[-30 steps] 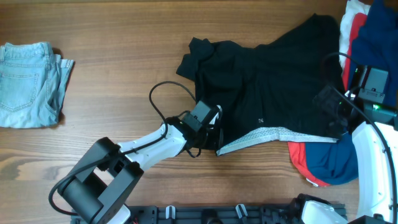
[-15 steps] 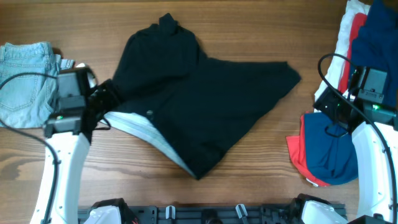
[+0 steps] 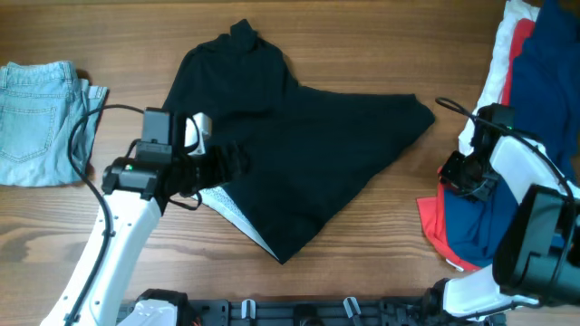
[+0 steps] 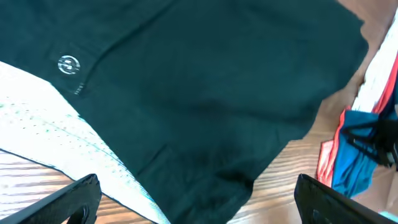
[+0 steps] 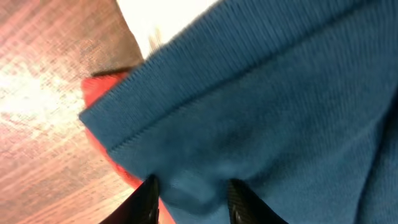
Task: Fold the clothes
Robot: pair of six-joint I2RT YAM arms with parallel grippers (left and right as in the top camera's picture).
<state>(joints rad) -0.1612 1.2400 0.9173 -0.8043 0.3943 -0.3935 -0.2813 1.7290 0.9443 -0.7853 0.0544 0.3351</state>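
Note:
The large black garment [image 3: 299,154] lies spread across the middle of the table, its pale grey-white strip [image 3: 227,206] along the lower left edge. My left gripper [image 3: 227,163] hovers over that left edge with its jaws wide open and empty; the left wrist view shows black cloth [image 4: 205,81] and the strip [image 4: 56,130] under the gripper [image 4: 199,202]. My right gripper [image 3: 453,174] is at the right pile. In the right wrist view its gripper [image 5: 193,196] pinches a fold of the blue garment [image 5: 280,106], with red cloth [image 5: 102,118] beneath.
Folded light denim [image 3: 36,122] lies at the far left. The pile at the right edge holds blue [image 3: 494,226], red [image 3: 433,226] and white [image 3: 503,54] garments. A black rail runs along the table's front edge [image 3: 299,312].
The black garment was shifted a little to the left and spread out. My left gripper has moved up and left over its lower left edge. My right gripper has shifted left onto the blue garment.

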